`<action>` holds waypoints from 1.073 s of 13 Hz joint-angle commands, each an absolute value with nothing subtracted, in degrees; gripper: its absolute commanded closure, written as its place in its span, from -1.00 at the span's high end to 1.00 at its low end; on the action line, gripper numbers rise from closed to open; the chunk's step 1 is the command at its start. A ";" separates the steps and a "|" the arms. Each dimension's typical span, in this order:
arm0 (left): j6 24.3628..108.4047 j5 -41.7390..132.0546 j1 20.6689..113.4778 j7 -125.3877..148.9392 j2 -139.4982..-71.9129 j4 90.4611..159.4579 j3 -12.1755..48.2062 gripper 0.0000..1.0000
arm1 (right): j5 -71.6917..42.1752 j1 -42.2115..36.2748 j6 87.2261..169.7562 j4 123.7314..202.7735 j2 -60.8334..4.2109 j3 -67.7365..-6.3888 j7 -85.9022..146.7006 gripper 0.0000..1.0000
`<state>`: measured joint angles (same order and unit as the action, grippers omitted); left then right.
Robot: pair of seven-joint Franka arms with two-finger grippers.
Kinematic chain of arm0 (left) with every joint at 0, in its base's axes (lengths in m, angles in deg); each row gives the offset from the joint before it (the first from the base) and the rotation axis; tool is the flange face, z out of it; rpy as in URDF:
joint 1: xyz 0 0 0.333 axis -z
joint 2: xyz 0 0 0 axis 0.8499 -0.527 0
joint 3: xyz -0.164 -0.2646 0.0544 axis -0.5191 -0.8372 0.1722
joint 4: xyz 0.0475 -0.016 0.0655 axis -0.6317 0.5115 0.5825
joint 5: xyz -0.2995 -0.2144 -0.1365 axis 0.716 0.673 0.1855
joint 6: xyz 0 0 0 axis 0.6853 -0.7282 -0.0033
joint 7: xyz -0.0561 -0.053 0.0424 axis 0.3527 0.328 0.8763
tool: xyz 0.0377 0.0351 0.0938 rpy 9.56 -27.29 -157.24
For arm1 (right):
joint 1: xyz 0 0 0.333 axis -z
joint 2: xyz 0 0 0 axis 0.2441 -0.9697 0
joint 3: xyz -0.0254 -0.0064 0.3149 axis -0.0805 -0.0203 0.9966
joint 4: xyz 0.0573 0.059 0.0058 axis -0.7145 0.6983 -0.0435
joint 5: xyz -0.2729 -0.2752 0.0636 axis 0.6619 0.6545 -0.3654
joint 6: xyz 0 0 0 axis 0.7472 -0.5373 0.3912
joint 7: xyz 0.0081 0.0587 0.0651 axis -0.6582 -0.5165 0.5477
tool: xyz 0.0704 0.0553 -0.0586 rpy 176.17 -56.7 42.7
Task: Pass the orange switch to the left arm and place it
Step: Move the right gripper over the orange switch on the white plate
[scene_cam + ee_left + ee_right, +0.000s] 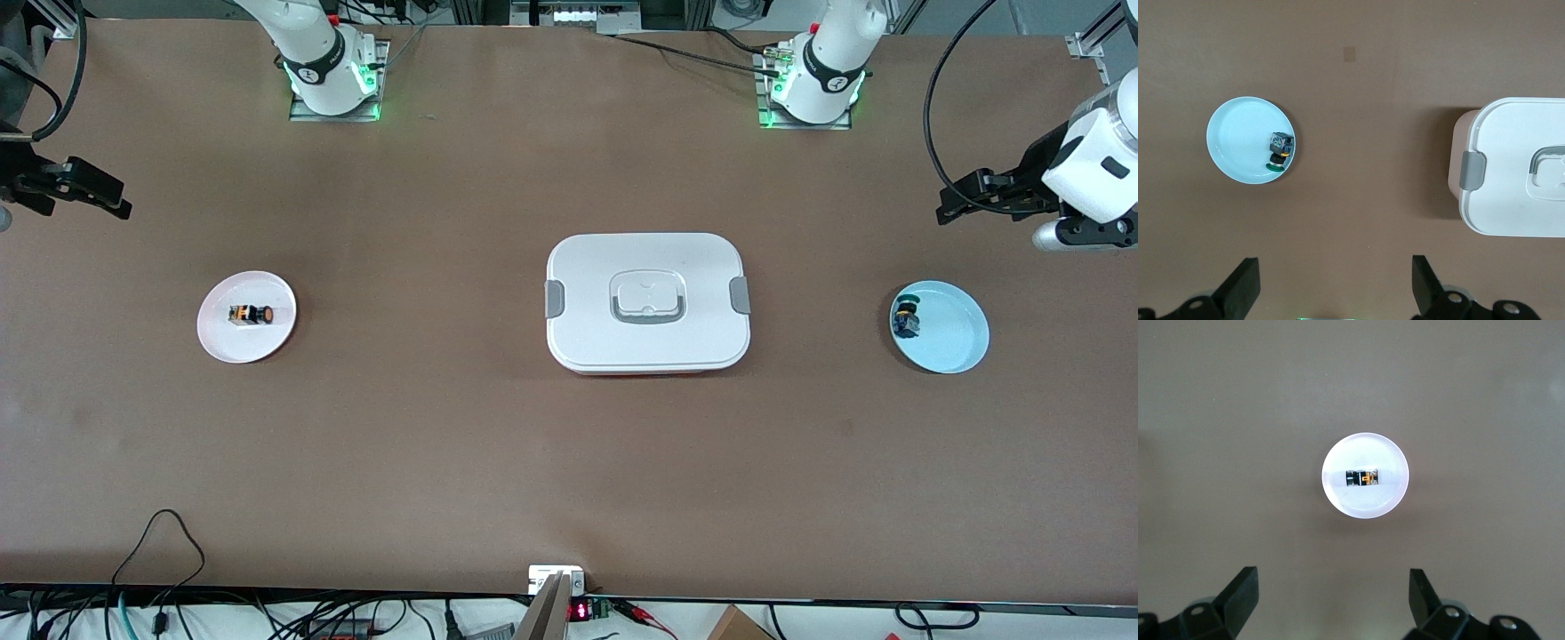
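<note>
The orange switch (250, 315) lies on its side on a small white plate (222, 342) toward the right arm's end of the table; it also shows in the right wrist view (1362, 478). The white box (647, 302) stands mid-table, its edge in the left wrist view (1511, 177). My right gripper (111, 200) is open and empty, held high near the table's edge at the right arm's end; its fingers stand wide apart (1331, 583). My left gripper (956, 206) is open and empty, held high at the left arm's end (1335, 270).
A green-topped, blue-bodied switch (906, 319) lies on a light blue plate (956, 342) toward the left arm's end, also in the left wrist view (1279, 151). Cables run along the table edge nearest the front camera. Bare brown tabletop lies between the plates and the box.
</note>
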<state>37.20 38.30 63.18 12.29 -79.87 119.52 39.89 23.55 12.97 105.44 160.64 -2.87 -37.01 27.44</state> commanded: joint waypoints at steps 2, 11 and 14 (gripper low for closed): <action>35.79 36.61 63.30 11.90 -79.91 116.83 38.98 1.00 | 23.84 12.72 102.61 159.24 -3.18 -36.89 26.86 1.00; 35.88 36.52 62.77 12.16 -79.91 116.04 39.07 1.00 | 23.32 12.37 105.68 159.24 -10.56 -37.06 27.38 1.00; 35.88 36.52 62.68 12.25 -79.91 116.04 39.15 1.00 | 24.10 12.72 106.03 159.24 -11.70 -37.41 27.56 1.00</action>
<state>36.98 38.30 62.85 12.29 -79.84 117.16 39.41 23.59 12.47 106.37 160.53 -11.31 -37.20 27.44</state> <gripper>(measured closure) 0.000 0.000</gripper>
